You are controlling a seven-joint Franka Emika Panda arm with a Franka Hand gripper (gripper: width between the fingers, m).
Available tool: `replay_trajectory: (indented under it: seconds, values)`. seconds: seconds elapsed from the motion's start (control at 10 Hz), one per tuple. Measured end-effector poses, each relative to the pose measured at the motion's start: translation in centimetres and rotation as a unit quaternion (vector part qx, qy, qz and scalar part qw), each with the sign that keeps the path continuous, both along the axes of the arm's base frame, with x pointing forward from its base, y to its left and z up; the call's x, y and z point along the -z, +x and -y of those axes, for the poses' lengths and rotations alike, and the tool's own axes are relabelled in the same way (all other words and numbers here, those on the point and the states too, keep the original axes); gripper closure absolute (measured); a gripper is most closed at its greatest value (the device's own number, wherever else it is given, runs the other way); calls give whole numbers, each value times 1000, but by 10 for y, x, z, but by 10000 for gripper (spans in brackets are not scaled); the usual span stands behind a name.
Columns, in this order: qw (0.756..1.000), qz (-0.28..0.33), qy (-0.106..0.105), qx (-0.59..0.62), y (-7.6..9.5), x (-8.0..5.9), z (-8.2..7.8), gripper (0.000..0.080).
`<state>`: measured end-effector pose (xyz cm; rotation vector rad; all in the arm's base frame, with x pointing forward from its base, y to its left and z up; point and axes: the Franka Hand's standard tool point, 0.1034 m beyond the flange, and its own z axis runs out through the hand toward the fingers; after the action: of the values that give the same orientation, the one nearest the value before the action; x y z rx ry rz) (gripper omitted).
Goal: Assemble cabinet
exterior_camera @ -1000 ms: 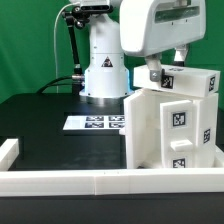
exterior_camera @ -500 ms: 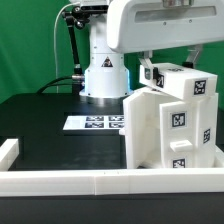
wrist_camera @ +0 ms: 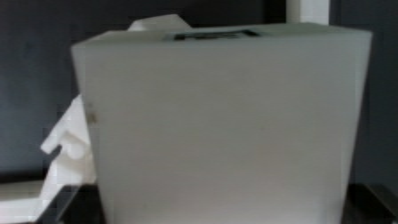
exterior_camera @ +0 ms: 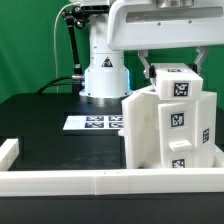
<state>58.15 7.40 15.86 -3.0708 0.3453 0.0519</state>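
The white cabinet [exterior_camera: 160, 135] stands upright at the exterior view's right, just behind the front rail, with square tags on its faces. On top of it sits a white tagged block [exterior_camera: 177, 86], at an angle to the cabinet body. My gripper [exterior_camera: 173, 70] comes down from above and is shut on this block, one finger on each side. In the wrist view the block [wrist_camera: 214, 120] fills most of the picture, and only the dark fingertips [wrist_camera: 64, 205] show at its lower corners. Whether the block rests fully on the cabinet is unclear.
A long low white frame rail [exterior_camera: 90, 182] runs along the table's front, with a raised end [exterior_camera: 9, 150] at the exterior view's left. The marker board [exterior_camera: 93, 122] lies flat by the arm's white base [exterior_camera: 103, 75]. The table is black.
The gripper has turned with the block in it. The block was skewed and off toward the exterior view's right; now it sits at another angle above the cabinet.
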Motion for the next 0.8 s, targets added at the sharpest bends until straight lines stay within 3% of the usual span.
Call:
replay_trajectory:
  seconds: [0.4, 0.8]
  values:
    - [978, 7, -2, 210, 0, 1, -11, 238]
    - [875, -9, 1, 484, -3, 4, -28, 238]
